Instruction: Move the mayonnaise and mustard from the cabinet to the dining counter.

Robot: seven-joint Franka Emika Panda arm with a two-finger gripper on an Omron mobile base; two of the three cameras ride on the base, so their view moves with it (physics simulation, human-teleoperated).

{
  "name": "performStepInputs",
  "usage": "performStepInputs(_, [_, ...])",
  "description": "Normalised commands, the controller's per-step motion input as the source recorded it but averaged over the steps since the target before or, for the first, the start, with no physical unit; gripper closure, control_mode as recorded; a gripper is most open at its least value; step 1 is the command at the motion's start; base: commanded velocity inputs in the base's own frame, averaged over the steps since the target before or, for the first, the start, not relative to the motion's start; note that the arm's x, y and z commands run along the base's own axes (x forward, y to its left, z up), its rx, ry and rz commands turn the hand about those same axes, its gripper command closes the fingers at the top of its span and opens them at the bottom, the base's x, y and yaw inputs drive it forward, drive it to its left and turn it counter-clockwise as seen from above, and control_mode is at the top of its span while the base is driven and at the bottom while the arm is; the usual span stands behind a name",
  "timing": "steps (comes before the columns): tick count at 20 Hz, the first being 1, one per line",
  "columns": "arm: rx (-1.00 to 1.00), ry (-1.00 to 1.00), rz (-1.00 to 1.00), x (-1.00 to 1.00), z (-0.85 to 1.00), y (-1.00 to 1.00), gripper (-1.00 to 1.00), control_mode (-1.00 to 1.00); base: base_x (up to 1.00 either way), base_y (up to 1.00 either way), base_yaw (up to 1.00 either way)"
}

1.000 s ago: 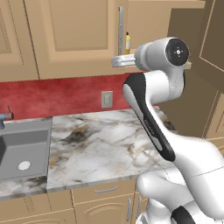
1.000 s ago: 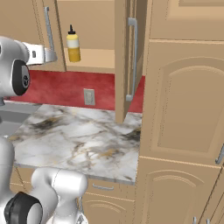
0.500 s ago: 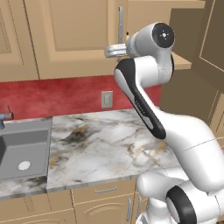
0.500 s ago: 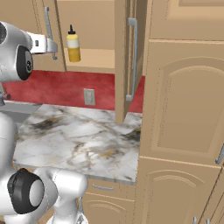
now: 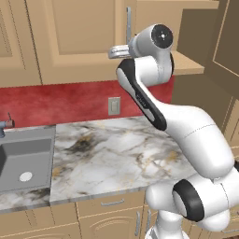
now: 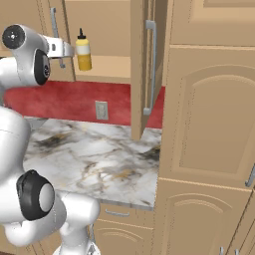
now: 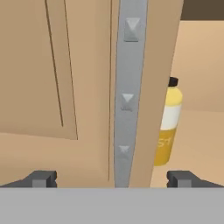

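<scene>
Yellow mustard [image 7: 167, 127] stands behind the tan panelled cabinet [image 7: 52, 87] door's silver handle [image 7: 127, 96]; claw [image 7: 111, 178] spread wide.

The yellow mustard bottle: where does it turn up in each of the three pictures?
Left base view: I cannot find it.
Right base view: the mustard stands upper left, on the open cabinet's shelf.
Hand view: right of centre, partly behind the door edge.
Shared landmark: the silver door handle.
</scene>
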Motion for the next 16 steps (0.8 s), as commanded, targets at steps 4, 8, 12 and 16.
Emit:
performStepInputs(4, [0.00, 0.00, 0.00, 0.46, -0.07, 0.01, -1.00, -1.00, 0.00, 0.00, 0.00])
performStepInputs(8, [0.00, 0.00, 0.00, 0.48, -0.11, 0.04, -1.00, -1.00, 0.00, 0.00, 0.00])
performStepInputs(12, [0.00, 0.00, 0.00, 0.49, -0.13, 0.05, 1.00, -1.00, 0.00, 0.00, 0.00])
performStepInputs(16, [0.00, 0.03, 0.00, 0.31, -0.06, 0.01, 1.00, -1.00, 0.00, 0.00, 0.00])
